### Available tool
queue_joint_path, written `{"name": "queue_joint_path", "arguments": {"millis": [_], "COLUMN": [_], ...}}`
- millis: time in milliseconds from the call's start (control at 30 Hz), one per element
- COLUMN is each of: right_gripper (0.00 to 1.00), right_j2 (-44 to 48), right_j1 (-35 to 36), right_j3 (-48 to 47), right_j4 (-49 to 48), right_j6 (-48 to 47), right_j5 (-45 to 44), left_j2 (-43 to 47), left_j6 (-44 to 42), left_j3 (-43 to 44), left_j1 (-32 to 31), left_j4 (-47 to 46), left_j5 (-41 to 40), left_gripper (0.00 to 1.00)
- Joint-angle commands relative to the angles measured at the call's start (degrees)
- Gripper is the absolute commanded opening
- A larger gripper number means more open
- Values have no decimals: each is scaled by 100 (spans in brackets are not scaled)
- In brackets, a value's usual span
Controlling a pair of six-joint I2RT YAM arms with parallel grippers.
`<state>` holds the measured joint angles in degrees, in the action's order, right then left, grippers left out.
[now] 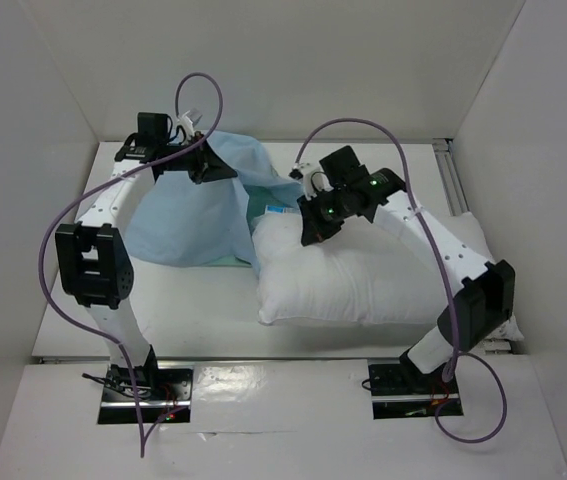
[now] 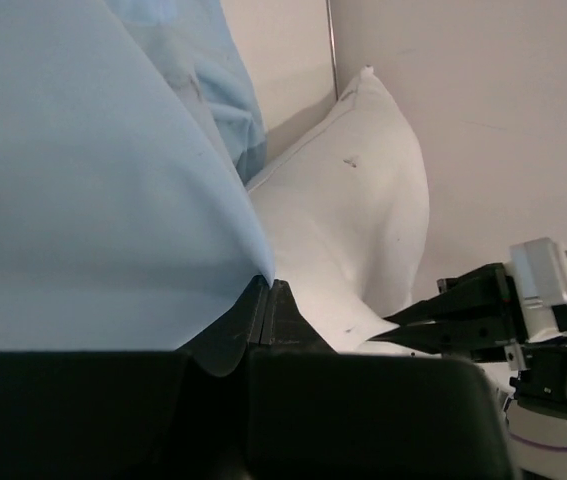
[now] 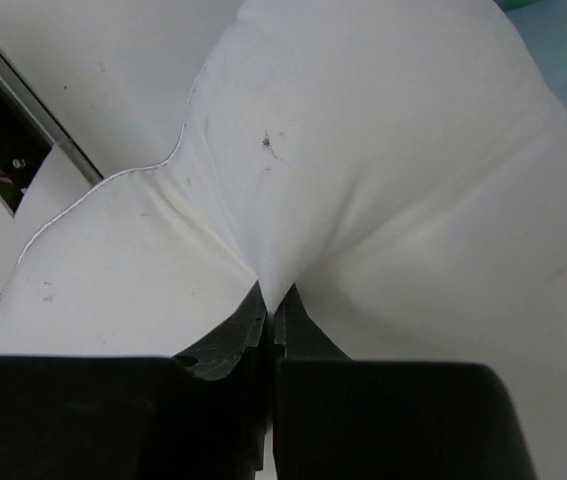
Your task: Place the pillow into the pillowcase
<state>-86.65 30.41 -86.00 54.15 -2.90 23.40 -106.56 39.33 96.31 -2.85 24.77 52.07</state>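
Left end effector (image 2: 266, 287): I see it pinched shut on an edge of the light-blue pillowcase (image 1: 188, 215), which drapes below it.
Right end effector (image 3: 271, 300): clamped on a fold of the white pillow (image 1: 363, 275).
Pillow: lying on the table (image 1: 193, 315) beneath my right end effector, beside the pillowcase.

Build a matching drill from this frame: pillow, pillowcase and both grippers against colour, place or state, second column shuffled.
Column A
1. pillow
2. pillowcase
3. left gripper
4. right gripper

Column B
a. shut on a pinch of white fabric
b. light blue, held up at the far left
c. white, lying right of centre
d. shut on light blue cloth

Pairs: 1-c, 2-b, 3-d, 4-a
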Motion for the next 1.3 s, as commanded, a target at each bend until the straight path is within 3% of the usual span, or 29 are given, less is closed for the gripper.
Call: {"name": "queue_joint_path", "arguments": {"millis": [0,100,367,767,1000,1033,1267], "right_gripper": [0,0,0,0,0,0,0], "right_j2": [-281,-667,-1810,-1978,-3084,-3503,-3570], "right_j1": [114,-95,-537,-650,-1178,-1178,-985], "right_j3": [-505,-900,-2262,-2913,-4001,-4056,-3434], "right_j4": [-360,-748,-582,-924,-837,-784,-1231], "right_j6": [-150,-36,175,570,1343,1492,1731], "right_j5": [122,-186,-100,121,60,112,-1108], "left_j2": [434,663,1322,1314,1314,1261,1208], "left_j6": [-109,-363,-813,-1235,-1305,-1305,-1156], "left_j3": [-287,-551,-1299,-1185,-1132,-1132,-975], "left_j1": [48,48,215,215,215,215,215], "left_j4": [-210,-158,273,958,1029,1029,977], "left_j5": [356,470,523,629,629,629,795], "left_gripper": [0,0,0,0,0,0,0]}}
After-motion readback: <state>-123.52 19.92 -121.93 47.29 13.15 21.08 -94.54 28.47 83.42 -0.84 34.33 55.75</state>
